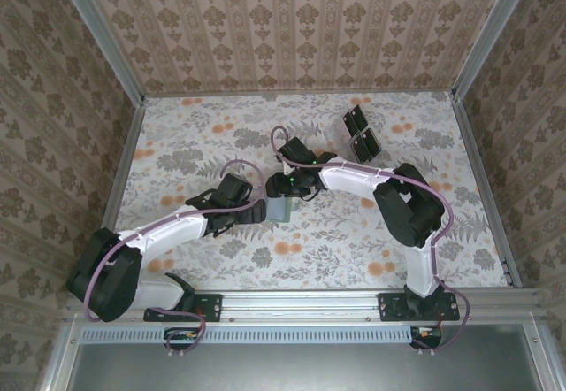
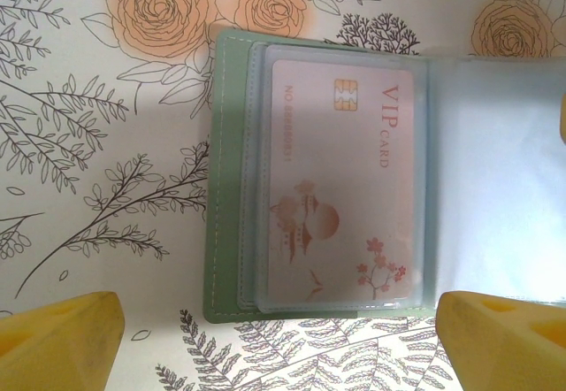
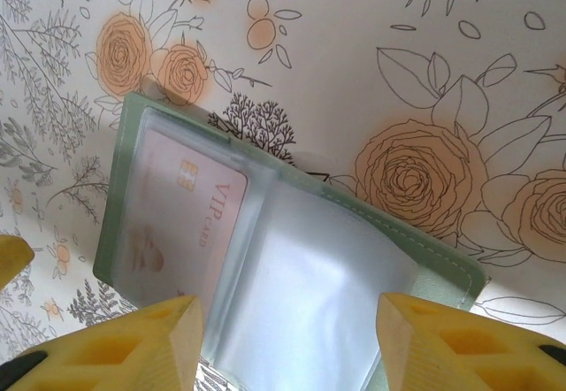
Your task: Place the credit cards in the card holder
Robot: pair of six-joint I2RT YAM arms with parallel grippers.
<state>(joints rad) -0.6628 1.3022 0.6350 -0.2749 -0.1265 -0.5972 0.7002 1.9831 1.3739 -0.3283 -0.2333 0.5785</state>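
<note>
Closest up, the left claw (image 2: 283, 347) is released, its yellow fingertips (image 2: 62, 338) spread wide. Just ahead of it, lined up between the tips, the green card holder (image 2: 221, 187) lies opened out flat on the flowery worktop (image 2: 80, 126). One pinkish VIP credit card (image 2: 340, 187) is tucked into a clear sleeve (image 2: 424, 187) inside. Over on the other side, the right claw (image 3: 287, 347) is only partly open, its fingers either side of the holder's other sleeve. Farther back, well apart from both claws, there's a clear rack (image 1: 358, 133) with dark panels.
</note>
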